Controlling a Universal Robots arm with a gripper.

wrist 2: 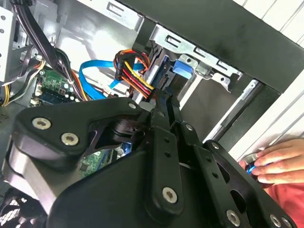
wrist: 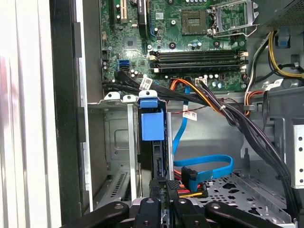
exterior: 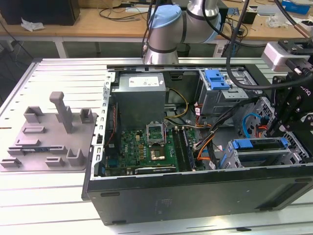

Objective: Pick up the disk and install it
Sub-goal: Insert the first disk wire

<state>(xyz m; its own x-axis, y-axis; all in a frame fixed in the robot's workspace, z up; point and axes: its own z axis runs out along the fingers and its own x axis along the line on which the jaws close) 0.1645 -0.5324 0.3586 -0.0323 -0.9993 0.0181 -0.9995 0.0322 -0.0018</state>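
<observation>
The disk [exterior: 259, 144] stands on edge in the drive cage at the near corner of the open computer case, on the exterior view's right. Its blue carrier frame runs along the top. In the first wrist view the blue tab of the disk [wrist: 153, 124] lies straight ahead of my gripper [wrist: 164, 186]. The two black fingers are close together at the disk's near end, with barely a gap. I cannot tell whether they touch it. In the second wrist view the gripper [wrist 2: 164, 97] points at the disk [wrist 2: 183, 69] in its metal slot. The gripper [exterior: 282, 133] hangs over the cage.
A grey power-supply box [exterior: 139, 98] and the green motherboard [exterior: 146, 147] lie in the case. A blue bracket [exterior: 216, 78] sits on the far bay. Orange and blue cables [wrist: 204, 166] run beside the cage. A grey fixture plate [exterior: 49, 137] lies at the left. A person's hand [wrist 2: 280, 161] rests outside the case.
</observation>
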